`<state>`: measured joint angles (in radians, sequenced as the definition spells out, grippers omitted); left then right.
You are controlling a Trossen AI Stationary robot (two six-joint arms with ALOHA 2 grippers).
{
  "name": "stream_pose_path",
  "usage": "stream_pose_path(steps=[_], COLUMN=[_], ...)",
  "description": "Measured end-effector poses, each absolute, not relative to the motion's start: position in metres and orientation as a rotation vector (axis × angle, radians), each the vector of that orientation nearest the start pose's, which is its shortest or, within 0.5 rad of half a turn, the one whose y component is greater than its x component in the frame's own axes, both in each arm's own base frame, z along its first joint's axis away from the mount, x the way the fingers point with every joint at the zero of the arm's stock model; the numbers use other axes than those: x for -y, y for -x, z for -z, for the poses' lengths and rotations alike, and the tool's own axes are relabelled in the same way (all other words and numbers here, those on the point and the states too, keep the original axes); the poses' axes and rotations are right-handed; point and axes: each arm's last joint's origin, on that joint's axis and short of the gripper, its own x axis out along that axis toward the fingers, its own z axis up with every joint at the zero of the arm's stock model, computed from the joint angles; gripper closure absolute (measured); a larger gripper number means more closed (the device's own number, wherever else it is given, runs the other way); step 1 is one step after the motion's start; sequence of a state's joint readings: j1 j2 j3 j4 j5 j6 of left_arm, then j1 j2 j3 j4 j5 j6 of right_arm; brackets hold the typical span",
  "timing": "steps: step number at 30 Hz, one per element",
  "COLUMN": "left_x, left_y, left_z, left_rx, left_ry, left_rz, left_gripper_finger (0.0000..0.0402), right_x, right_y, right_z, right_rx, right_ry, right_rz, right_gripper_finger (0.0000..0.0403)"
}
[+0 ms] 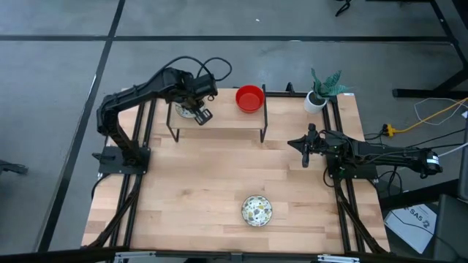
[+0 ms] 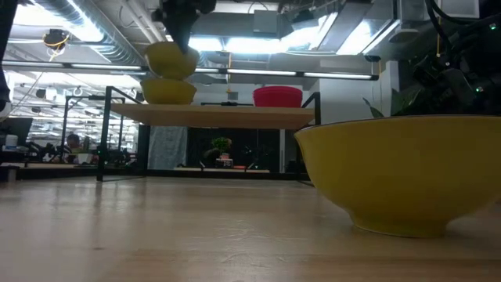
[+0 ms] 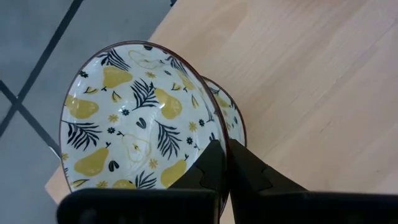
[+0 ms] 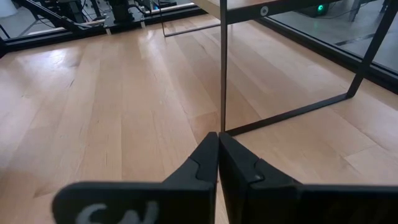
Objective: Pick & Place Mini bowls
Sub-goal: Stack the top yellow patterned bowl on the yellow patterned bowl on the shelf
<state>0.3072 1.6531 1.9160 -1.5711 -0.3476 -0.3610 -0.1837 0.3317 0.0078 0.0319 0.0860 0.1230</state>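
A raised wooden shelf (image 1: 219, 120) stands at the table's far side. My left gripper (image 1: 202, 115) is over its left end, shut on a white bowl with a yellow pear and leaf pattern (image 3: 134, 118). That bowl hangs tilted just above a second patterned bowl (image 2: 168, 91), which rests on the shelf. Whether the two touch I cannot tell. A red bowl (image 1: 249, 98) sits on the shelf's right part. A third patterned bowl (image 1: 257, 210) rests on the table near the front edge. My right gripper (image 1: 304, 157) hovers shut at the table's right, holding nothing. My left gripper pinches the patterned bowl's rim (image 3: 210, 144), one finger inside the bowl and the other (image 3: 249, 168) outside its wall. The fingers come from above, slanting steeply down. The bowl is tilted in the hold, over the bowl on the shelf (image 3: 235, 119).
A white pot with a green plant (image 1: 316, 98) stands at the far right corner beside the shelf. The shelf's thin black legs (image 4: 222, 68) reach the table in front of my right gripper. Bare wood lies across the table's middle and left.
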Motion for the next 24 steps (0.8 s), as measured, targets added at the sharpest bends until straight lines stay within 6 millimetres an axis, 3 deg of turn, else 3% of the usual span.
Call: stream_pose_path(steps=[9, 24], left_x=[-0.082, -0.081], left_y=[-0.272, -0.272], left_z=[-0.399, -0.399], left_rx=[-1.229, -1.242], left_ry=[0.178, 0.145], left_rz=[-0.7, -0.674], left_gripper_finger=[0.0398, 0.0398], right_x=[0.023, 0.023], right_y=[-0.112, -0.112], right_z=[-0.141, -0.141], right_rx=[-0.275, -0.275], right_ry=[-0.135, -0.136], right_rz=[0.286, 0.286], right_gripper_finger=[0.0389, 0.0389])
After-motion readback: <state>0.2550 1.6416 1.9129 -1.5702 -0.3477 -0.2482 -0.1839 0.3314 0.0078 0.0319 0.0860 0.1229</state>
